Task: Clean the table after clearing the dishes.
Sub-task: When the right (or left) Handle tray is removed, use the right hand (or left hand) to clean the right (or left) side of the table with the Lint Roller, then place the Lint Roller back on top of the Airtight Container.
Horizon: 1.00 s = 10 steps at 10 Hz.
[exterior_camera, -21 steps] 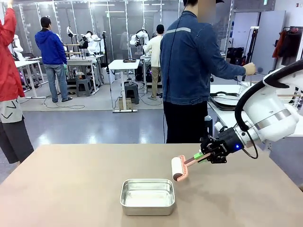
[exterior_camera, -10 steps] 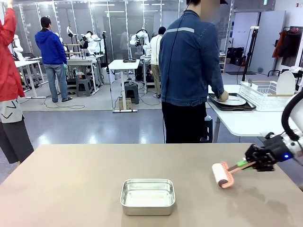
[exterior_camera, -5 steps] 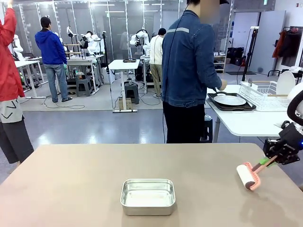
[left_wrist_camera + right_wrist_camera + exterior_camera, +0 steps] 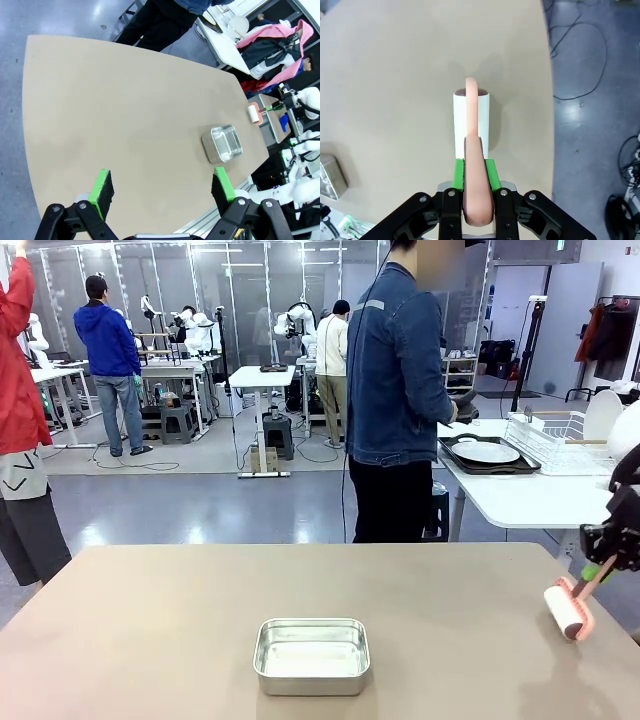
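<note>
We see the table (image 4: 200, 610), a matte taupe top, bare but for a steel pan (image 4: 312, 655) near its middle toward the near edge. At the right edge our right gripper (image 4: 603, 565) is clenched on the pink handle of a lint roller (image 4: 567, 611), whose white roll sits low over the top just inside that edge. In the right wrist view the green pads (image 4: 458, 173) press both sides of the handle, and the roll lies beside the table's edge, with grey floor and black cables past it. Our left gripper (image 4: 162, 192) hangs high over the table with its jaws spread wide, holding nothing. Across the table a person in a denim jacket (image 4: 398, 390) stands turned toward a white table (image 4: 510, 498) at far right, where a white plate (image 4: 486, 452) rests on a dark tray (image 4: 520, 465) beside a white wire rack (image 4: 565, 445). The room beyond has a glossy grey floor, workbenches and other people standing.
</note>
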Available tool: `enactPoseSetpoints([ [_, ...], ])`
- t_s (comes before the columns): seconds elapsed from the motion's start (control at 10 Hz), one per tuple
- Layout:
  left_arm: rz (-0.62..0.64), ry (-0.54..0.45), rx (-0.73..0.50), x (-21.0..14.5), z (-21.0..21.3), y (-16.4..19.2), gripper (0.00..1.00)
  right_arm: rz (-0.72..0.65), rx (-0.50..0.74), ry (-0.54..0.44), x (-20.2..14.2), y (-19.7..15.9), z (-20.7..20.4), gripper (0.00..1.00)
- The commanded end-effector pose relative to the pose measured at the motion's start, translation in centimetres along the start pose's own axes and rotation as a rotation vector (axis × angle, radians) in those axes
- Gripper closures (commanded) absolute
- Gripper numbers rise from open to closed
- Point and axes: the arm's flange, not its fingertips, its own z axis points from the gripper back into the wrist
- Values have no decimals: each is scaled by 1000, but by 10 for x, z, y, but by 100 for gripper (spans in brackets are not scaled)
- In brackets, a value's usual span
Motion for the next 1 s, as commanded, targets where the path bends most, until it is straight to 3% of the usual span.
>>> enactPoseSetpoints([
  [0.0, 6, 5, 12, 0, 1, -1, 0, -7, -40, -81, -16, 25, 47, 80],
  [0.2, 6, 5, 12, 0, 1, -1, 0, 8, -38, -118, -27, 37, 70, 80],
  [0.3, 6, 5, 12, 0, 1, -1, 0, 13, -36, -82, -28, 43, 69, 80],
  [0.4, 6, 5, 12, 0, 1, -1, 0, 34, -20, -113, -17, 27, 71, 80],
  [0.9, 6, 5, 12, 0, 1, -1, 0, 34, -20, -113, -17, 27, 71, 80],
])
